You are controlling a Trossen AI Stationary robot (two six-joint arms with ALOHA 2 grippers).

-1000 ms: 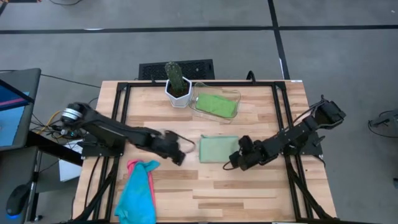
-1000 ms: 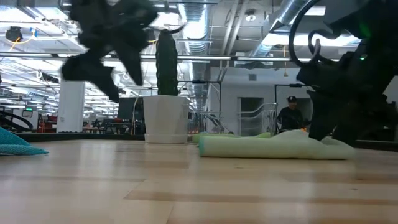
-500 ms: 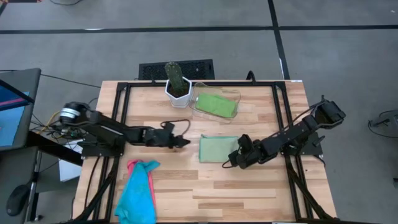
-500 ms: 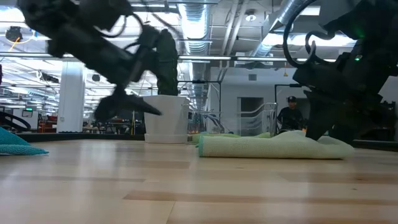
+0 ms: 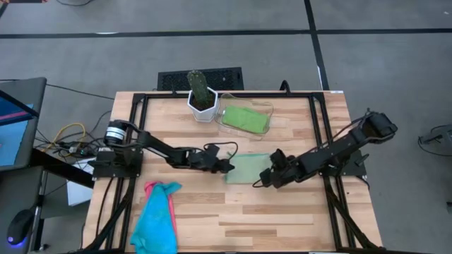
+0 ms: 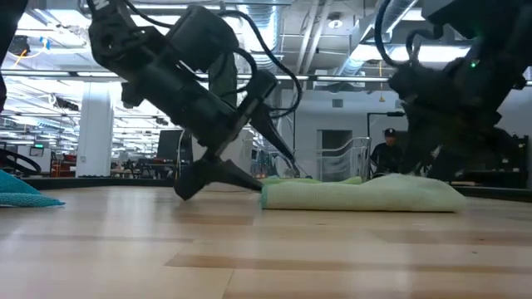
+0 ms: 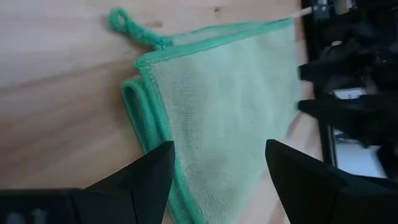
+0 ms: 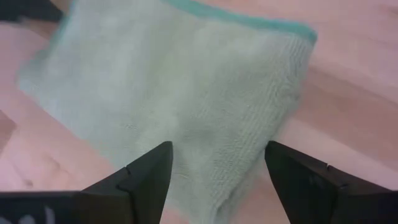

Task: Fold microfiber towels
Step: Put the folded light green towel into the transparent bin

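Light green towel (image 5: 247, 168), folded, mid-table, long axis across the table between both arms: right gripper (image 5: 263, 179), fingers spread and empty, at its right edge; left gripper (image 5: 227, 166), likewise spread and empty, now at its left edge, having swung in from well left.

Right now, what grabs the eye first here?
Both arms meet at the folded light green towel mid-table: the left gripper with open fingers at its left edge, the right gripper open at its right edge. Next, the turquoise and pink towels heaped at the front left, and the cactus at the back.
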